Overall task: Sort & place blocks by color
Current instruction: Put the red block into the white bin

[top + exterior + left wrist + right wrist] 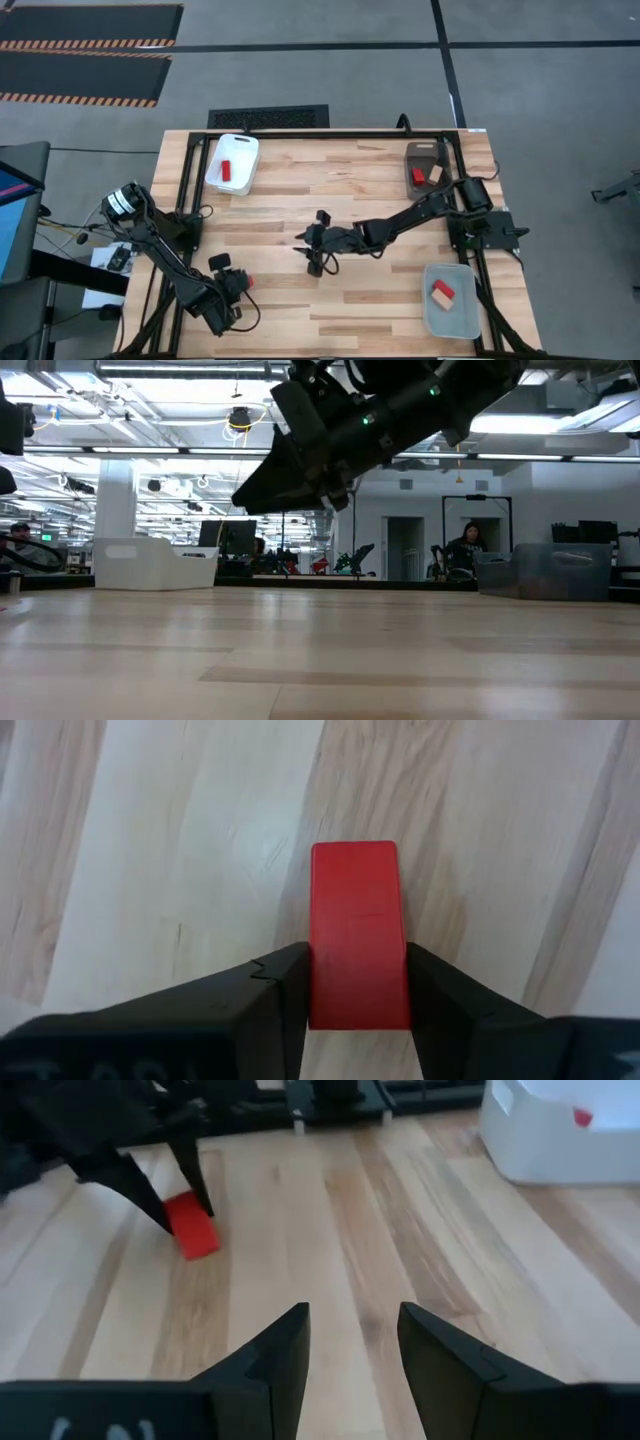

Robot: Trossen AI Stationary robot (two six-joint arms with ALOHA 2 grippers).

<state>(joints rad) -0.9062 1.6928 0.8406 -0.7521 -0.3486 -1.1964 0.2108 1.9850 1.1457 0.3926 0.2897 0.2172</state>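
My left gripper (356, 970) is near the table's near-left corner (246, 281) and is shut on a bright red block (355, 900). The right wrist view shows the same block (190, 1226) under the left fingers. My right gripper (352, 1330) is open above the table's middle (310, 255), holding nothing and pointing toward the left gripper. Another red block (227, 168) lies in the white tray (243, 150). A red block (417, 175) and a bare-wood one (435, 174) lie in the brown tray (424, 152). A red (441, 291) and a wood block (444, 298) lie in the clear tray (455, 320). My left gripper pinches the red block by its two long sides (318, 982), near one end, between the two fingers (285, 985). The fingers lie along the block and slant down at it from above. The free end (354, 855) sticks out past the fingertips; whether it rests on the table I cannot tell.
The white tray sits at the far left, the brown tray at the far right and the clear tray at the near right. A black frame (330, 133) runs along the table's far edge and sides. Bare wood (330, 190) lies between the trays. People show in the room behind (465, 545).
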